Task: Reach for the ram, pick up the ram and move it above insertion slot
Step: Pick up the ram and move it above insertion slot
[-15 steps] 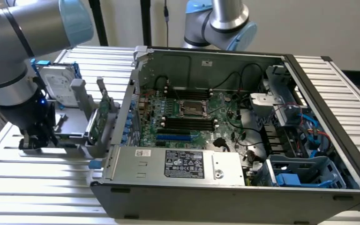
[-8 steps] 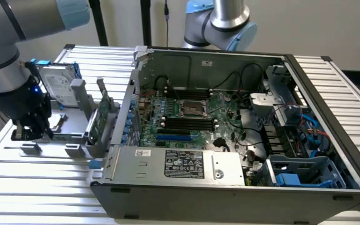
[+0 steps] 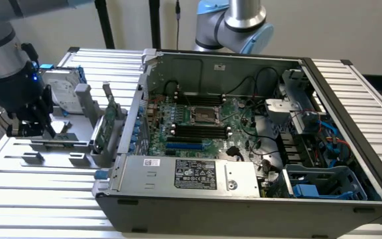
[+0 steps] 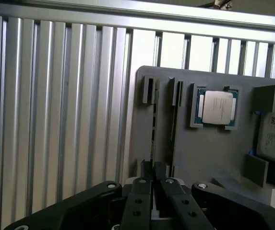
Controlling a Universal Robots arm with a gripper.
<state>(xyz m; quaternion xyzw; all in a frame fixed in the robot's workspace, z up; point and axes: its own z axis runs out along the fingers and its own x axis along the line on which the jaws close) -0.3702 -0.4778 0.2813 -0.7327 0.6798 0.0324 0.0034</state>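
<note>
The ram [image 4: 153,139] is on edge in my gripper's fingers, lifted out of its narrow slot in the grey holder [image 4: 209,153], so it appears as a thin dark line. My gripper [image 4: 154,201] is above the near end of that slot with its fingers [image 4: 141,201] drawn close together on either side of the stick. In the exterior view my gripper [image 3: 30,130] sits low over the holder [image 3: 51,159] at the exterior view's left. The black memory slots [image 3: 198,132] lie on the motherboard inside the open computer case [image 3: 350,149], near the middle of the exterior view.
On the holder are a processor chip [image 4: 217,108], a silver hard drive [image 3: 61,92] and an upright green expansion card [image 3: 109,122] between my gripper and the case. A power supply [image 3: 191,174] sits at the front of the case. A ribbed aluminium table [image 3: 45,199] lies under everything.
</note>
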